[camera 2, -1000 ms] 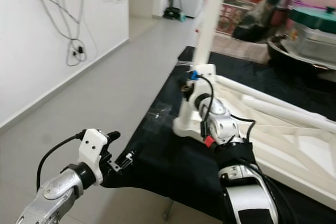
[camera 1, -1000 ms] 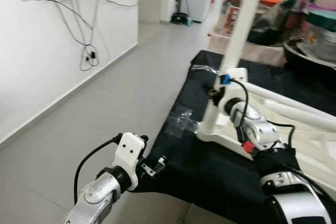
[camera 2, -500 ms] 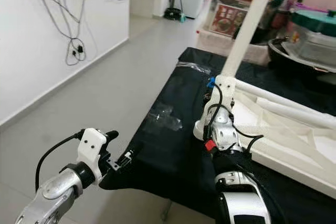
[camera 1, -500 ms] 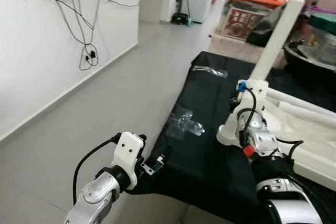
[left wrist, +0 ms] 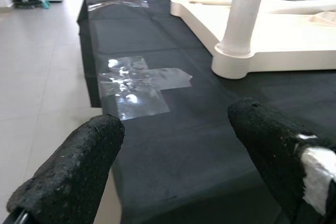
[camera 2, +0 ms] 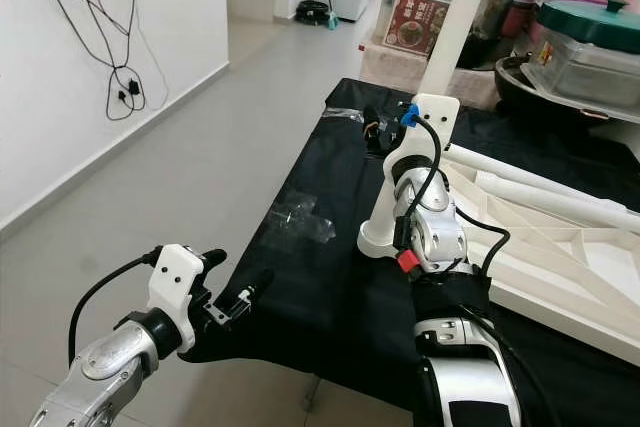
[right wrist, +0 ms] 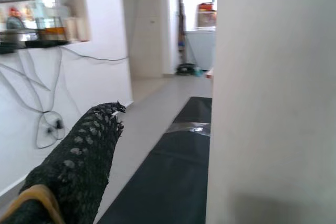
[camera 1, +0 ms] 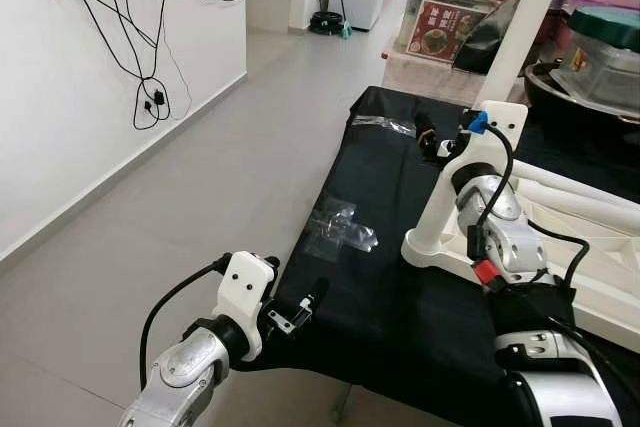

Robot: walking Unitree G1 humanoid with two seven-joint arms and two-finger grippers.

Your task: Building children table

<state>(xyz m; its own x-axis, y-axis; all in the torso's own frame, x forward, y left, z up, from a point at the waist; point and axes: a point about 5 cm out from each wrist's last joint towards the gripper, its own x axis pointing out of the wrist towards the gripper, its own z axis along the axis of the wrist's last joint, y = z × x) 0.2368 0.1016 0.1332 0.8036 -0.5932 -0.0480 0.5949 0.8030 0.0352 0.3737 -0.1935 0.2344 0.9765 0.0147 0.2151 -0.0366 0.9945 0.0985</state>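
Note:
An upturned white children's table (camera 1: 590, 217) lies on a black cloth (camera 1: 380, 197). One white leg (camera 1: 515, 47) stands up from its near left corner, leaning slightly right. My right gripper (camera 1: 440, 137) is at the leg about halfway up. One of its black fingers (right wrist: 84, 150) sits left of the leg with a gap showing, and the other is hidden behind the leg. My left gripper (camera 1: 298, 307) hovers open and holding nothing at the cloth's near left edge. From there it looks toward the foot of the leg (left wrist: 244, 19).
Clear plastic wrap (camera 1: 340, 229) is stuck on the cloth left of the leg's foot, and another strip (camera 1: 380, 124) lies farther back. A white wall with hanging cables (camera 1: 150, 97) runs along the left beyond grey floor. Boxes and pots (camera 1: 600, 47) crowd the back right.
The table corner and its leg have slid to the right on the cloth, and the leg now leans right; my right gripper went with it. The left arm has stayed put.

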